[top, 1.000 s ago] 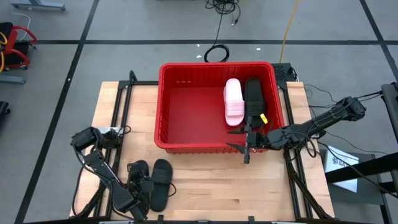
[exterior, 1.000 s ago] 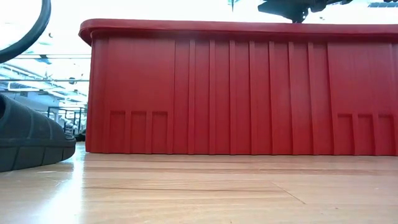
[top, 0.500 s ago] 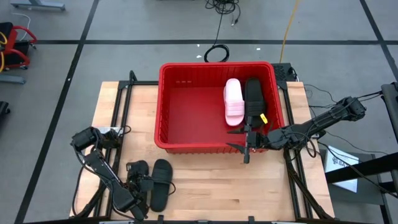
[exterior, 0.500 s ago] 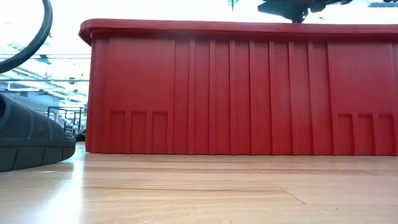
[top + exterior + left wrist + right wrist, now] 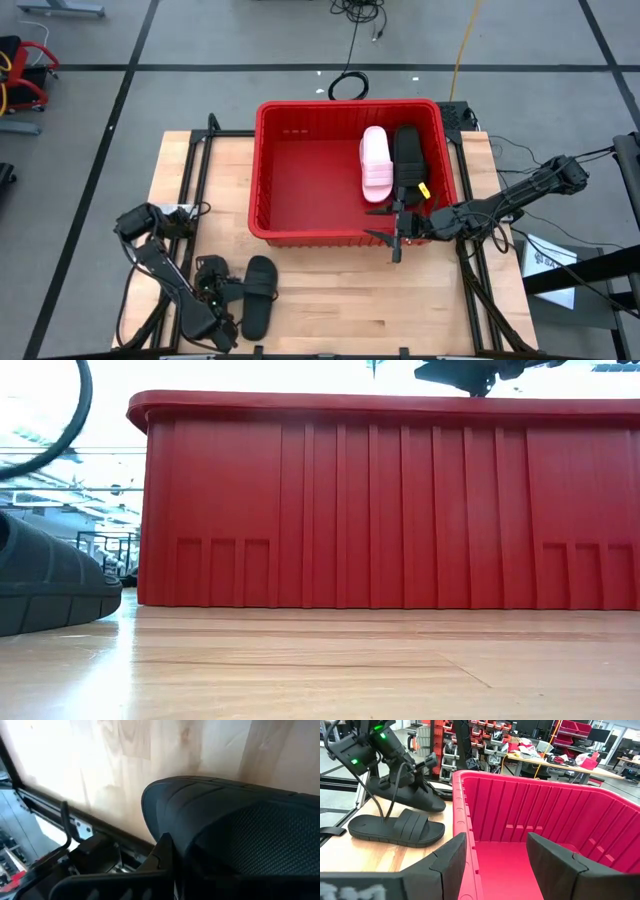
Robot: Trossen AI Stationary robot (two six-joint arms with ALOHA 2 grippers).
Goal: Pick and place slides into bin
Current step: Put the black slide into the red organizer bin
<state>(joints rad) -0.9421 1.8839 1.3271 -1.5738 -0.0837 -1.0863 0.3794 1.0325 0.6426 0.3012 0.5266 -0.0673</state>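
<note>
My left gripper (image 5: 213,292) is at the table's near left, shut on a black slide (image 5: 210,270). The right wrist view shows this slide (image 5: 417,796) tilted. A second black slide (image 5: 258,297) lies flat on its sole beside it. The red bin (image 5: 300,175) stands at mid table, with a pink slide (image 5: 376,163) and a black slide (image 5: 406,158) lying inside along its right wall. My right gripper (image 5: 395,232) hangs open over the bin's near right rim and touches nothing. My left gripper holds the black slide near its rounded end (image 5: 165,815), one finger (image 5: 165,851) against its edge. The fingers slant down onto it from the table's near left side. The gripper body hides the exact spot. The slide sits tilted, one end raised off the wood.
The bin's tall near wall (image 5: 400,510) stands between the loose slides and its inside. Bare wood lies right of the flat slide (image 5: 50,575), along the near edge. Black frame rails (image 5: 195,200) run along the table's left and right sides.
The left black slide has tipped up off the table and shifted a little toward the left edge in my left gripper, which has risen slightly and tipped. The other black slide, the bin and my right gripper have kept still.
</note>
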